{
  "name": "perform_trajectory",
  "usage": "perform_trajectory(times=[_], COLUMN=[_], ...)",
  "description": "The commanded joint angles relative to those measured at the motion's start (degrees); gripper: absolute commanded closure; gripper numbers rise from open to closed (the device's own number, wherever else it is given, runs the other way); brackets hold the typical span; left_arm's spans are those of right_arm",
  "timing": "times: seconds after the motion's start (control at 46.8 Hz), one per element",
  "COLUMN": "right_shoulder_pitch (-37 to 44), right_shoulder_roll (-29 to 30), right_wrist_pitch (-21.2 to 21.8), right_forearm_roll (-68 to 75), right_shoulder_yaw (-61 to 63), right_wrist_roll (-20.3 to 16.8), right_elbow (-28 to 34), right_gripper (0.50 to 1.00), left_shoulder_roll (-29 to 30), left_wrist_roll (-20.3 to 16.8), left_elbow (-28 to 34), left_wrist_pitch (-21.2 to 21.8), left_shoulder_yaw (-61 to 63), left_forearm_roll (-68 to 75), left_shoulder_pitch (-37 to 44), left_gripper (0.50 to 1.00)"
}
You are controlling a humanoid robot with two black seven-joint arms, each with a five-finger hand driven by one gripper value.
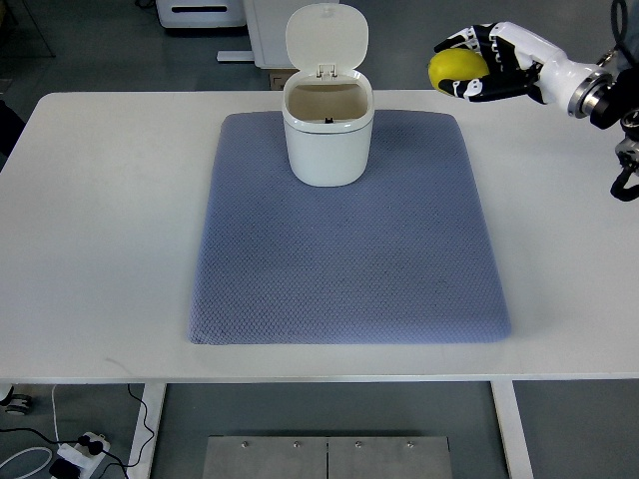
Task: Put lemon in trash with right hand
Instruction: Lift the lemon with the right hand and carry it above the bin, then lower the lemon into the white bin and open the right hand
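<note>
White table over a grey floor, power strip with cables on the floor at lower left. Blue-grey quilted mat in the table's middle, lying flat. White trash bin stands upright on the mat's far edge, lid flipped up, opening exposed, nothing visible inside. Bare table left and right of the bin; mat in front of the bin is bare too. White equipment behind the bin, past the table's far edge. Right hand comes in from the right edge, raised to the right of the bin and apart from it, fingers wrapped around the yellow lemon. Lemon sits at the hand's bin-facing side, roughly level with the lid.
</note>
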Motion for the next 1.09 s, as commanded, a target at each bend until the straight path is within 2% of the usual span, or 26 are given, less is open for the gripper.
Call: perform_trajectory(times=[0.0,0.256,0.534,0.898,1.069], right_shoulder_pitch=[0.72,3.00,4.24,4.50,4.50], right_shoulder_roll=[2.09,8.41,16.15,23.27,25.91], right_wrist_pitch=[-0.21,-0.82,-0.74,-0.39,-0.30], right_forearm_roll=[0.44,0.88,1.59,1.50,1.50], right_shoulder_yaw=[-0.02,-0.11,-0.46,-2.39,-2.39], right_wrist_roll=[-0.83,-2.42,-3.47,-3.82,-4.35], right_elbow=[-0.20,-2.39,-9.16,-17.16,-19.88], right_gripper=[1.000,1.000,1.000,1.000,0.977], left_shoulder_roll=[0.00,0.00,0.00,0.00,0.00], left_wrist_roll=[0.00,0.00,0.00,0.00,0.00], left_elbow=[0.00,0.00,0.00,0.00,0.00], left_wrist_pitch=[0.00,0.00,0.00,0.00,0.00], left_shoulder_yaw=[0.00,0.00,0.00,0.00,0.00], left_forearm_roll=[-0.01,-0.01,-0.01,-0.01,-0.01], left_shoulder_pitch=[0.01,0.01,0.01,0.01,0.01], left_gripper=[0.500,0.500,0.500,0.500,0.500])
